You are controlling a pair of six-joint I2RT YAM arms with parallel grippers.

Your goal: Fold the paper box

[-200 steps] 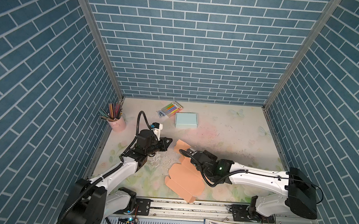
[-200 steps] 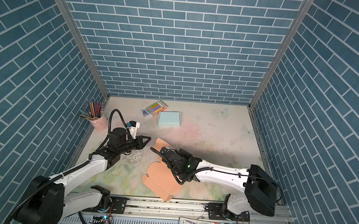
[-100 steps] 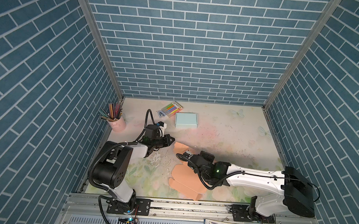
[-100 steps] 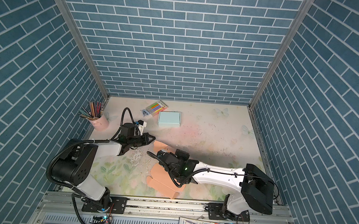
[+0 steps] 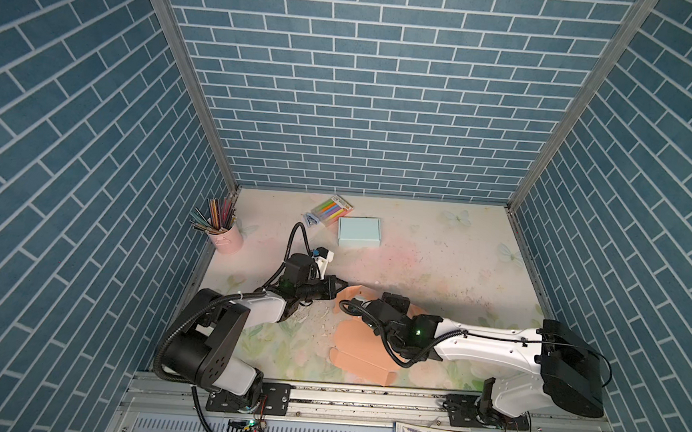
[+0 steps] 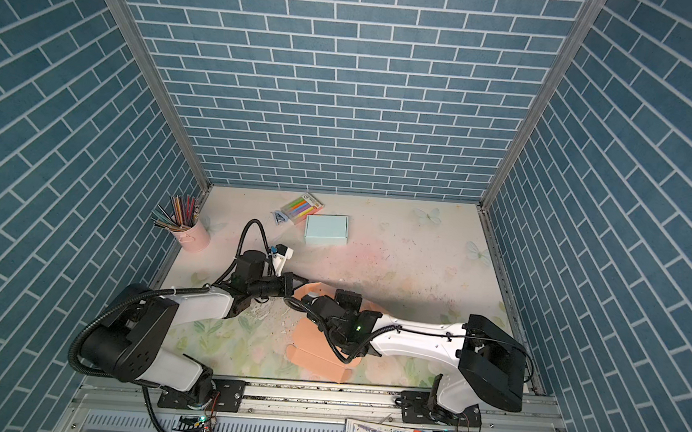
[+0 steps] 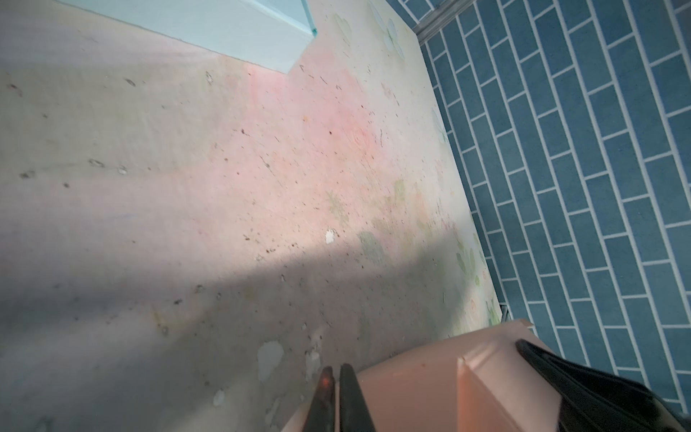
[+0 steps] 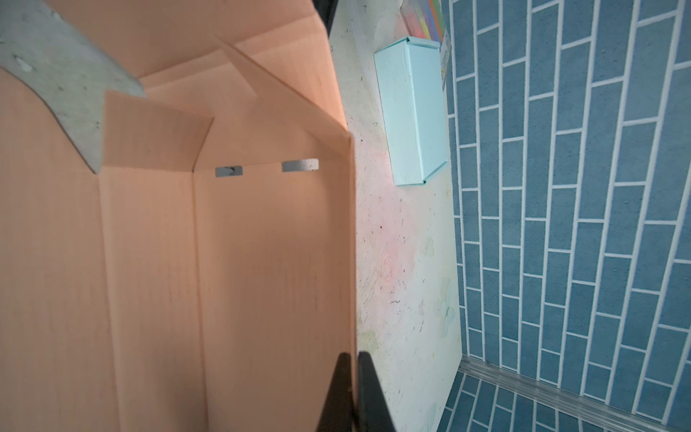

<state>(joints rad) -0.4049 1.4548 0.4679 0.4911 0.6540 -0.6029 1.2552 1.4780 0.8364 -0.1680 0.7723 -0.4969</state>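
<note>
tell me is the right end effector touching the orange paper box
Touching. In the right wrist view the right end effector is shut on the upright wall of the paper box.

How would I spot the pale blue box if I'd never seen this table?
Look to the back of the table, near the brick wall. Just beside the marker pack lies the blue box: closed, neat and pale blue, unlike the peach box lying half-folded in front.

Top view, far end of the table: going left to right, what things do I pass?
Pink metal cup of coloured pencils → clear pack of coloured markers → closed light blue cardboard box.
</note>
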